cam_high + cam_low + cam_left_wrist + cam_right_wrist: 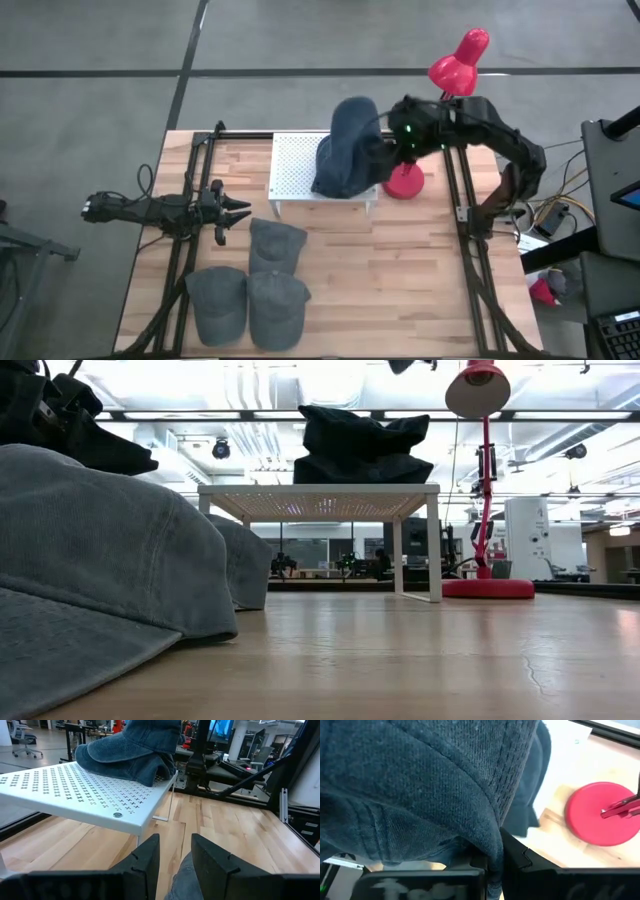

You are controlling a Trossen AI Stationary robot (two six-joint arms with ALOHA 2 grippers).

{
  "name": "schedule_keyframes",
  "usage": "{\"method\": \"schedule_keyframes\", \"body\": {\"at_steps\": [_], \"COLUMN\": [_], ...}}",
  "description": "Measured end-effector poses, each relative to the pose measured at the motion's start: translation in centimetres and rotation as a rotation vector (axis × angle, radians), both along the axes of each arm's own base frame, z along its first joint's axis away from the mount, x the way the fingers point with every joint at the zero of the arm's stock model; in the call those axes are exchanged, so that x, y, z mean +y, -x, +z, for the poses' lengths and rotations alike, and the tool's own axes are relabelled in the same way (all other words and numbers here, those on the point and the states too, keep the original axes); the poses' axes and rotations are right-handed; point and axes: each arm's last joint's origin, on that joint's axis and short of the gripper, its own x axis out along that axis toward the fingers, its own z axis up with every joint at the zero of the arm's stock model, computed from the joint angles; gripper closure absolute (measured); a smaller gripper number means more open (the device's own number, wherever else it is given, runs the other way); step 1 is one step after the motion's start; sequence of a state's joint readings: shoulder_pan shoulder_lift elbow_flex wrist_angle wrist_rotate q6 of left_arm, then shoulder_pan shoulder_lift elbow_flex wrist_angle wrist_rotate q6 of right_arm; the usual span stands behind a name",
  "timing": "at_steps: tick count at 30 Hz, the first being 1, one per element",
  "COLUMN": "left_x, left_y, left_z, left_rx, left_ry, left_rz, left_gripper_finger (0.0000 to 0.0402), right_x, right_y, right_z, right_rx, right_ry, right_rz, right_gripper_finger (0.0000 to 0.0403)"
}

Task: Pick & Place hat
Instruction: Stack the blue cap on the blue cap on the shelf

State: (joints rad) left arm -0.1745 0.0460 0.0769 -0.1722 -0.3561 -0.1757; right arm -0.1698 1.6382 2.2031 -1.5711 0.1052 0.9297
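1. Across the room stood the wooden desk (400,270), planked and pale, with a dark rail frame along both sides.
2. At the far middle of the desk sat a white perforated stand (295,165) on thin legs.
3. On the right half of that stand lay the dark blue hat (345,150), bunched up and spilling over the stand's right edge.
4. Over the far right of the desk the right arm reached in, its right tool (495,862) pinched tight on a fold of the hat's cloth.
5. Just beside the stand, on its right, stood a red desk lamp (458,62), its round base (404,183) on the wood.
6. Nearer the front, left of centre, three grey caps (272,290) lay in a cluster, touching or nearly so.
7. At the left the left arm lay low over the desk, its left tool (175,857) partly open and holding nothing, pointing toward the stand with a grey cap under its tips.
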Motion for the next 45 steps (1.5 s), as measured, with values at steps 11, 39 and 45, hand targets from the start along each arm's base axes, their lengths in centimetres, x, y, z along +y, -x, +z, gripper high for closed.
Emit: {"method": "schedule_keyframes", "body": {"at_steps": [11,39,45], "left_x": [0.0,0.0,0.0], "left_y": [0.0,0.0,0.0], "left_z": [0.0,0.0,0.0], "left_rx": [0.000,0.005,0.010], "left_ry": [-0.002,-0.027,-0.055], "left_rz": [0.000,-0.003,-0.007], "left_gripper_finger": [0.0287,0.0287,0.0287], "right_x": [-4.8,-8.3,-8.1], "right_y": [-1.0,-3.3,-3.3], "right_z": [-1.6,-4.4,-4.3], "right_rx": [0.031,0.036,0.020], "right_ry": [-0.130,-0.334,-0.363], "right_rz": [0.011,0.111,0.135], "right_gripper_finger": [0.0390,0.0390,0.0390]}}
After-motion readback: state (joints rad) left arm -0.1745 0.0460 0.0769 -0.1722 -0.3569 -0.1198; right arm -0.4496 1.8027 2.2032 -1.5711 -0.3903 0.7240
